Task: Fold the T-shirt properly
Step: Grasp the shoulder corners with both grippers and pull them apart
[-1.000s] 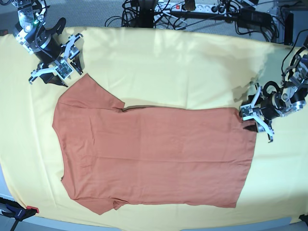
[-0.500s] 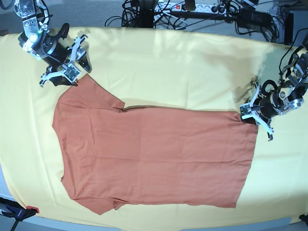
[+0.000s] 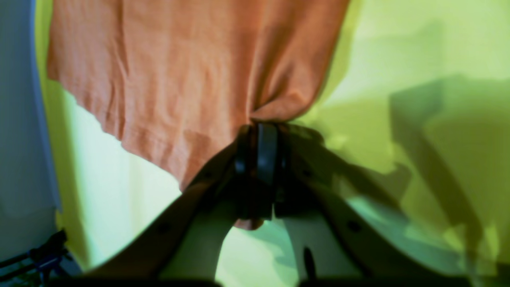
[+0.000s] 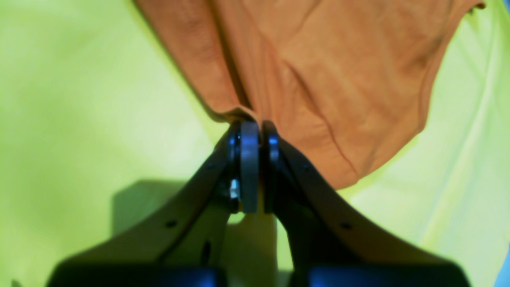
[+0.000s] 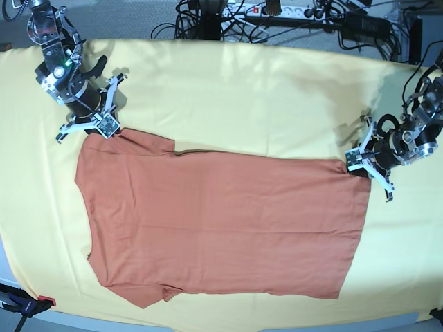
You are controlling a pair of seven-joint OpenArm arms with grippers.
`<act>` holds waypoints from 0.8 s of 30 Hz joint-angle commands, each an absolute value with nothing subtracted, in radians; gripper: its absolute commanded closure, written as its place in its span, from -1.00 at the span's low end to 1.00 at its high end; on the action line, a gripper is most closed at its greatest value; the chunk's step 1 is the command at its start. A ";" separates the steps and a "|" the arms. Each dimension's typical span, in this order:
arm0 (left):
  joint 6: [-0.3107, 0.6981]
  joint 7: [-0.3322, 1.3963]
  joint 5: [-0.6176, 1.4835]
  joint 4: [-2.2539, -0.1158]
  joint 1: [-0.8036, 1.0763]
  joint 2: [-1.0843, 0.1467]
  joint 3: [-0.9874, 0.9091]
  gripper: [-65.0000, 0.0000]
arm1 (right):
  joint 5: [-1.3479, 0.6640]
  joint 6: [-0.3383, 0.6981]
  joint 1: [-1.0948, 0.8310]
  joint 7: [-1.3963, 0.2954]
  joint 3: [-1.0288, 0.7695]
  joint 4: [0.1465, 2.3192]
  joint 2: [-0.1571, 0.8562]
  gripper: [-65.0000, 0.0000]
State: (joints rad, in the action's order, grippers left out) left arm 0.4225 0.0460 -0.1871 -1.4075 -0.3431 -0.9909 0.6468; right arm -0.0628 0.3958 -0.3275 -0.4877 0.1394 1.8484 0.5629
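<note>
The rust-orange T-shirt (image 5: pixel 221 221) lies flat on the pale yellow cloth (image 5: pixel 242 97), with its sleeves to the left and its hem to the right. My right gripper (image 5: pixel 104 128) is at the far left sleeve corner. In the right wrist view the gripper (image 4: pixel 250 128) is shut on a pinch of shirt fabric (image 4: pixel 338 79). My left gripper (image 5: pixel 357 166) is at the far hem corner. In the left wrist view the gripper (image 3: pixel 259 128) is shut on bunched shirt fabric (image 3: pixel 179 79). No white tag shows.
Cables and a power strip (image 5: pixel 277 17) lie beyond the far edge of the cloth. A clamp with a red tip (image 5: pixel 24 304) sits at the near left corner. The table's front edge runs along the bottom of the base view.
My right gripper moved down onto the far sleeve corner and shut on it. My left gripper closed on the far hem corner.
</note>
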 commanded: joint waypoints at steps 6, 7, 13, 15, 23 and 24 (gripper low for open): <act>0.492 0.034 -0.128 -1.552 -0.360 -1.120 0.636 1.00 | -0.074 0.391 -0.433 -0.570 0.130 2.017 0.697 1.00; 0.506 0.034 -0.103 -1.574 -0.360 -1.142 0.636 1.00 | -0.074 0.390 -0.460 -0.574 0.130 2.041 0.716 1.00; 0.698 0.034 0.052 -1.705 -0.360 -1.261 0.636 1.00 | -0.070 0.392 -0.581 -0.600 0.126 2.136 0.792 1.00; 0.698 0.034 0.113 -1.736 -0.357 -1.303 0.636 1.00 | -0.071 0.392 -0.614 -0.606 0.112 2.145 0.808 1.00; 0.698 0.035 0.201 -1.814 -0.296 -1.426 0.637 1.00 | -0.079 0.382 -0.728 -0.677 0.009 2.160 0.818 1.00; 0.698 0.035 0.205 -1.825 -0.279 -1.436 0.637 1.00 | -0.078 0.382 -0.743 -0.681 0.001 2.173 0.817 1.00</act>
